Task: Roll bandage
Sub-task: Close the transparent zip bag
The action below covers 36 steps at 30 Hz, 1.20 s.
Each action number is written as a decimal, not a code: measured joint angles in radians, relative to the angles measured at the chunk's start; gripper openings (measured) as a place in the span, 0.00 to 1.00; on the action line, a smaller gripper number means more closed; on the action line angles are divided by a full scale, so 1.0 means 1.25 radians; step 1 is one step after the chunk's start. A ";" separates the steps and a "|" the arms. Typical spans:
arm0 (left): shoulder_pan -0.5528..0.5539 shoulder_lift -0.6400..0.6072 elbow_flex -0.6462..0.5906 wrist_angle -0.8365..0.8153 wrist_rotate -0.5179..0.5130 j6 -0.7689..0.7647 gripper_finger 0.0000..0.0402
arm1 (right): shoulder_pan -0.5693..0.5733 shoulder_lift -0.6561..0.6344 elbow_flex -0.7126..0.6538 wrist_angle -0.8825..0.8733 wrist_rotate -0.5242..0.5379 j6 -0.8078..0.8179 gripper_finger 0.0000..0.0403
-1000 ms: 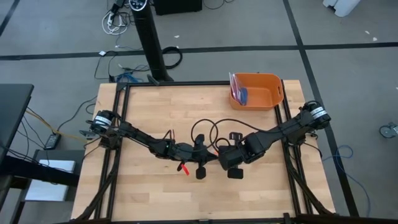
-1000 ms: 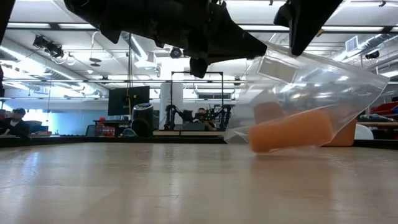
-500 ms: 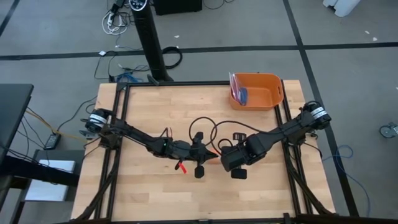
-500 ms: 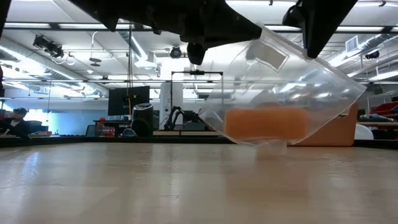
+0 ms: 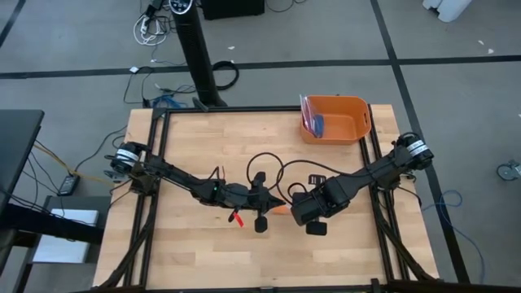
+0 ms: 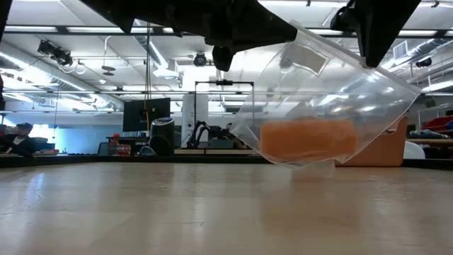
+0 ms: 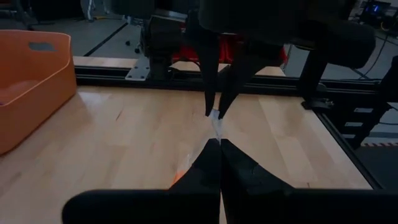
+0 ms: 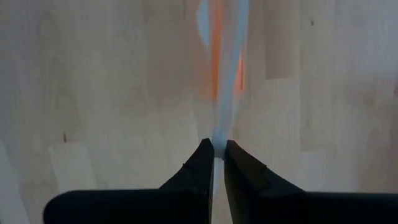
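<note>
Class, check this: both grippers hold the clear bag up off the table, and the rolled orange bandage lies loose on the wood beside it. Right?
Not quite. The low view shows the bandage inside the clear bag, hanging above the table. The left gripper and right gripper do pinch it.

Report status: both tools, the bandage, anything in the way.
Left tool and right tool both shut on the clear bag, held above the table. Bandage rolled, inside the bag. Orange bin at far corner, clear of work.

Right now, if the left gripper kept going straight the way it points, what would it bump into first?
Probably the right gripper: it faces the left gripper just ahead, both pinching the clear plastic bag that holds the bandage.
</note>
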 joint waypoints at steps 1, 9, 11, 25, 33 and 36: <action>0.000 0.000 0.000 0.000 0.000 0.000 0.00 | 0.000 0.000 0.000 0.001 -0.004 0.000 0.07; 0.000 0.000 0.000 0.000 0.000 0.012 0.00 | 0.008 0.000 0.000 -0.020 -0.006 0.015 0.07; 0.000 0.000 0.000 0.003 0.001 0.012 0.00 | 0.011 0.000 0.000 -0.027 -0.008 0.018 0.07; 0.000 -0.025 0.002 -0.002 0.004 0.022 0.00 | 0.032 0.001 0.000 -0.077 -0.033 0.064 0.07; -0.002 -0.047 0.002 -0.024 0.000 0.039 0.00 | 0.046 0.001 0.000 -0.085 -0.044 0.087 0.09; -0.002 -0.048 0.002 -0.026 -0.003 0.039 0.00 | 0.052 0.001 -0.001 -0.101 -0.053 0.116 0.14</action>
